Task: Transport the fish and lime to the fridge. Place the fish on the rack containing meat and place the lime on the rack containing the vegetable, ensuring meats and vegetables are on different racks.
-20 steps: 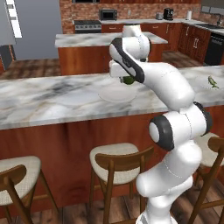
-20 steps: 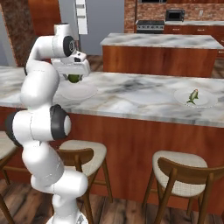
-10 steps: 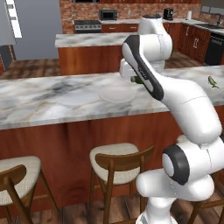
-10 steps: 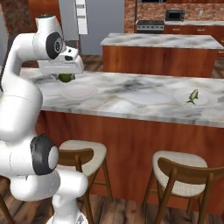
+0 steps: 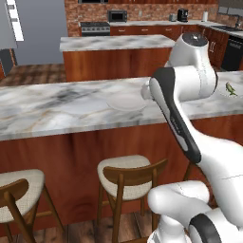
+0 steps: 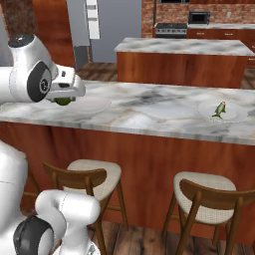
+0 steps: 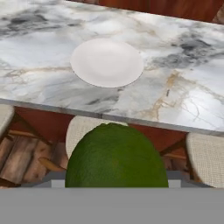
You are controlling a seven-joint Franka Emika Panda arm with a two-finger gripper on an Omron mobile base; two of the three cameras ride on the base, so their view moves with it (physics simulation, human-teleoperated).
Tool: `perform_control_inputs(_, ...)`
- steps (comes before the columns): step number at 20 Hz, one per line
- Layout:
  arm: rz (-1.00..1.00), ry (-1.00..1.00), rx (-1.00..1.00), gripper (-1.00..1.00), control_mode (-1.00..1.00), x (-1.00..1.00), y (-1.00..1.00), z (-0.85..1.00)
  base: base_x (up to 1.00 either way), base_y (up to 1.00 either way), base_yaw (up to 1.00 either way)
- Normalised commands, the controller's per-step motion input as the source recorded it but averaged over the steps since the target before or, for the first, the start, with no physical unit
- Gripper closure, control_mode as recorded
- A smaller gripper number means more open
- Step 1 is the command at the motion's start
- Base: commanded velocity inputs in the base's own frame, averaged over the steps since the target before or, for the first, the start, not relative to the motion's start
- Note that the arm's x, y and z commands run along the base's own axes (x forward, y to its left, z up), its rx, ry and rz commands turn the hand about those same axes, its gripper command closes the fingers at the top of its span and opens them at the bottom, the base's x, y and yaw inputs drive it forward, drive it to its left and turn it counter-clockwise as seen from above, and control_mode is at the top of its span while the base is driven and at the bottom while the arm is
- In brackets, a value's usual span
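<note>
My gripper (image 6: 65, 97) is shut on the lime (image 6: 63, 101), a dark green ball that looms large in the hand view (image 7: 116, 155) and hides the fingertips. It hangs just off the near edge of the marble counter (image 6: 149, 112), above the stools. The empty white plate (image 7: 107, 62) lies on the counter beyond it (image 6: 94, 104) (image 5: 126, 101). The small greenish fish (image 6: 219, 109) (image 5: 230, 88) lies on another white plate (image 6: 234, 115) at the counter's right end. The grey fridge (image 6: 117, 25) (image 5: 40, 31) stands far back on the left.
Wooden stools with pale seats (image 6: 97, 174) (image 6: 206, 194) (image 5: 126, 173) line the near side of the counter. A second marble island (image 5: 116, 45) (image 6: 184, 47) stands between the counter and the back wall, which holds a stove and a microwave.
The arm has swung back, carrying the lime from over the empty plate toward the near counter edge and slightly lower. The fish and both plates have stayed put.
</note>
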Motion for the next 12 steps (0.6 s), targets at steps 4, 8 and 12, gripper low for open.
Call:
perform_control_inputs(4, -0.03, -0.12, 0.00, 1.00, -1.00, -0.42, -0.12, 0.03, 0.00, 0.00, 0.00)
perform_control_inputs(8, -0.03, -0.08, 0.04, 1.00, -1.00, -0.47, -0.26, 0.11, 0.00, 0.00, 0.00)
perform_control_inputs(12, -0.03, -0.08, 0.07, 1.00, -1.00, -0.56, -0.24, 0.31, 0.00, 0.00, 0.00)
